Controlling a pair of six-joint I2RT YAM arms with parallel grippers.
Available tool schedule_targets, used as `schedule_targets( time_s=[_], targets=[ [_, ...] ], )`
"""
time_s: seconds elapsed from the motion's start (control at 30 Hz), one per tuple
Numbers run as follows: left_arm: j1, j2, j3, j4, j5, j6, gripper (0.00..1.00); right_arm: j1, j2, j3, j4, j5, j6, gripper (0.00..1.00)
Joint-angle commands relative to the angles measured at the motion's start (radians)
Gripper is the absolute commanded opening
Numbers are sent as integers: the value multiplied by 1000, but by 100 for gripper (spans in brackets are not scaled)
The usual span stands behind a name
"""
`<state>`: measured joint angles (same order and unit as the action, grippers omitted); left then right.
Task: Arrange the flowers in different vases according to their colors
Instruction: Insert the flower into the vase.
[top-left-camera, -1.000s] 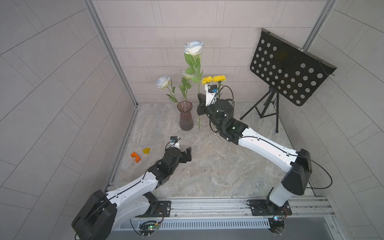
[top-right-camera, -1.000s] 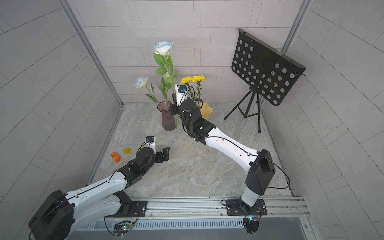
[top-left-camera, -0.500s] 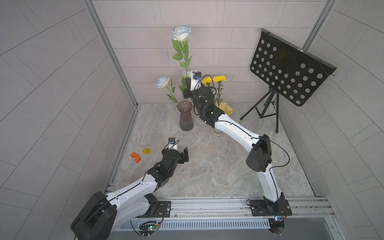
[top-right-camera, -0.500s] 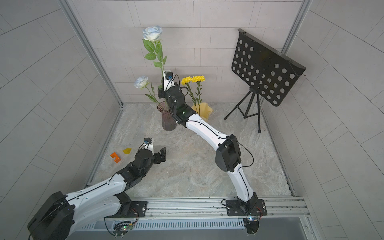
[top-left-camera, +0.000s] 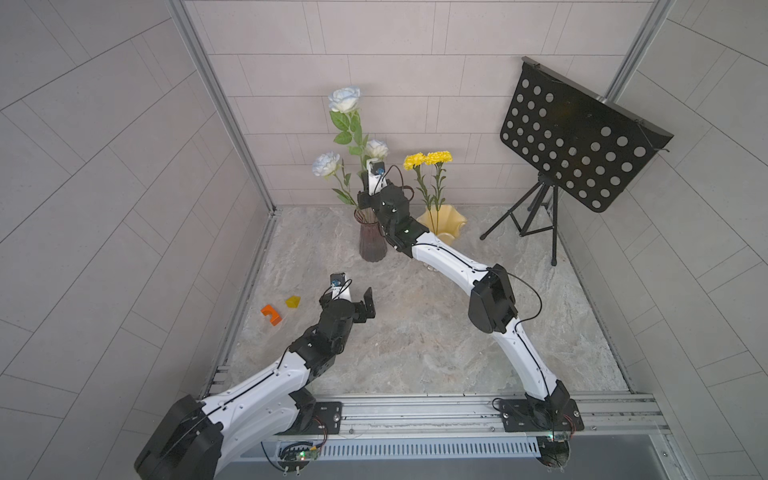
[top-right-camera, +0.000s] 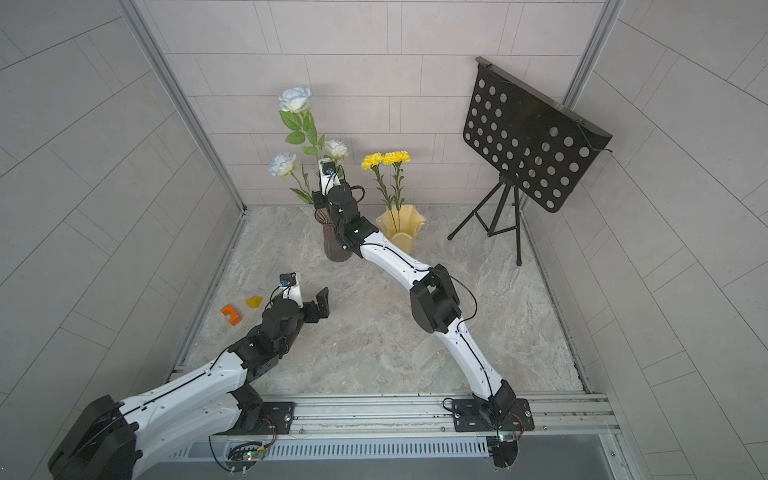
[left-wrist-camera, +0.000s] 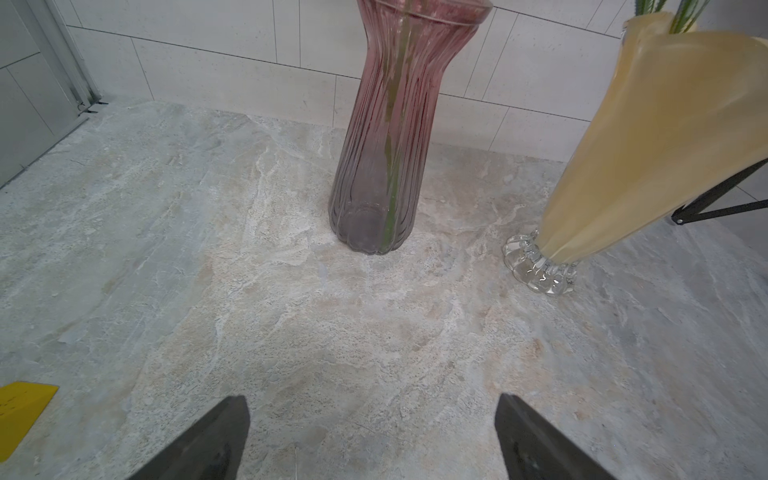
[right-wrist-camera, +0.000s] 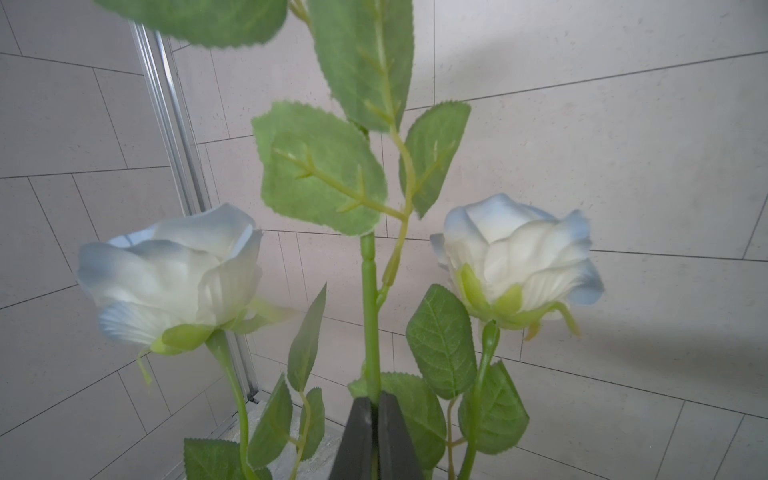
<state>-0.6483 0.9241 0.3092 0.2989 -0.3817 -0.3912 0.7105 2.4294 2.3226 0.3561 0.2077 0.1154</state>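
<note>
Clamping the right gripper (right-wrist-camera: 376, 409) tight on the stem of the tallest white rose (top-left-camera: 344, 99), directly above the purple vase (top-left-camera: 372, 243) (holding two other white roses (top-left-camera: 376, 148)). Hovering the left gripper (left-wrist-camera: 372, 415) near the floor, jaws spread wide, gripping nothing. Standing in the yellow vase (top-left-camera: 453, 218): both yellow blooms (top-left-camera: 428, 158).

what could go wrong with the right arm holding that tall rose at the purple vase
1. The right gripper is shut on the stem of the tall white rose, between the two white roses in the purple vase; their leaves crowd the stem and could snag as it moves.
2. The wrist sits at the vase's mouth; a sideways nudge might tip it.
3. The held bloom stands far above the others; released now, it may lean.
</note>
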Motion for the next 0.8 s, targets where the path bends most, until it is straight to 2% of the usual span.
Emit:
schedule_targets(
  time_s=[0.0, 0.17, 0.23, 0.3, 0.43, 0.63, 0.77],
  targets=[
    [-2, -9, -10, 8, -15, 8, 100, 1, -40, -38, 71, -7, -14, 0],
    [-2, -15, -10, 7, -17, 6, 100, 1, -65, -85, 57, -17, -17, 2],
    [-1, -15, -10, 6, -18, 4, 100, 3, -84, -113, 53, -26, -17, 15],
    [-2, -15, -10, 5, -19, 5, 100, 5, -114, -157, 69, -26, -15, 37],
    [-2, -19, -10, 3, -18, 2, 100, 10, -193, -238, 89, -29, -10, 49],
    [-2, -38, -10, -14, -25, -6, 100, 38, -364, -389, 109, -26, -32, 51],
    [-2, -67, -10, -46, -45, -29, 100, 68, -518, -526, 100, -23, -57, 56]
  ],
)
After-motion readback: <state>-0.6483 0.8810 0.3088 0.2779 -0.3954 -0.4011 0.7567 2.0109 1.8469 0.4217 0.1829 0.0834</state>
